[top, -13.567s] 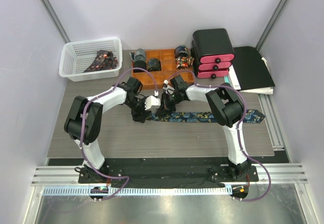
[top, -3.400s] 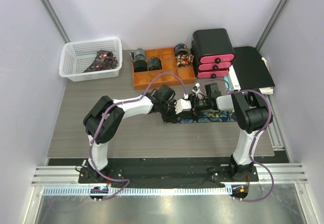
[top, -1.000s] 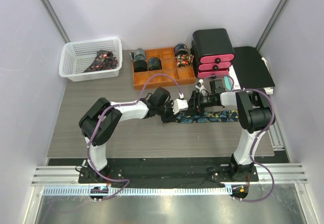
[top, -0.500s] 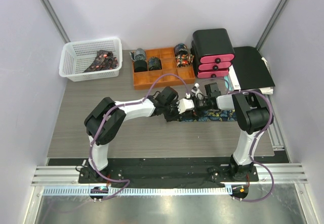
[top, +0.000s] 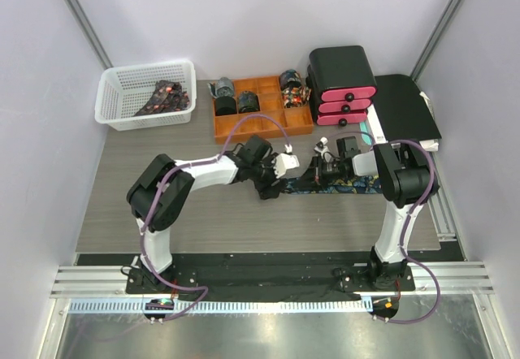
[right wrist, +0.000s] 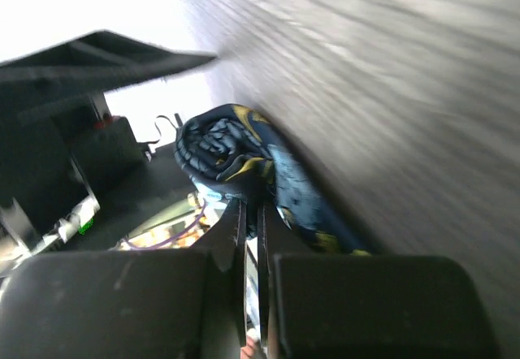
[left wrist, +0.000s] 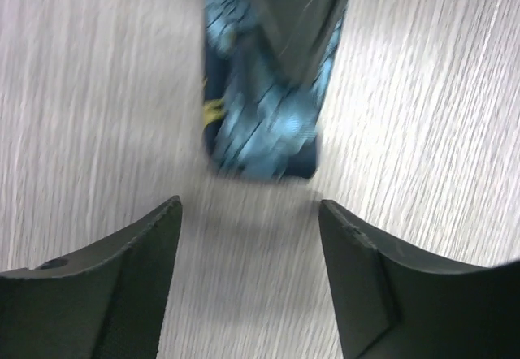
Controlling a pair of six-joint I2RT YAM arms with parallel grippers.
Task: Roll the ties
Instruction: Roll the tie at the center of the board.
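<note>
A dark navy tie [top: 351, 184] with a teal-gold pattern lies flat on the table, its left end coiled into a small roll. In the right wrist view my right gripper [right wrist: 252, 206] is shut on the fabric of that roll [right wrist: 226, 149]. In the top view the right gripper [top: 312, 178] sits at the tie's left end. My left gripper [top: 289, 171] is open and empty just left of the roll. In the left wrist view the left gripper [left wrist: 248, 206] is spread a little short of the roll [left wrist: 262, 136]; a right gripper finger overlaps the roll's top.
An orange divided tray [top: 268, 122] behind the grippers holds five rolled ties [top: 247, 101]. A white basket [top: 122, 107] with unrolled ties stands at the back left. A black box with pink drawers [top: 341, 83] and a black folder [top: 410, 107] stand at the back right.
My left gripper has drawn back to the left, away from the roll, and stands open. My right gripper has stayed on the coiled end of the tie.
</note>
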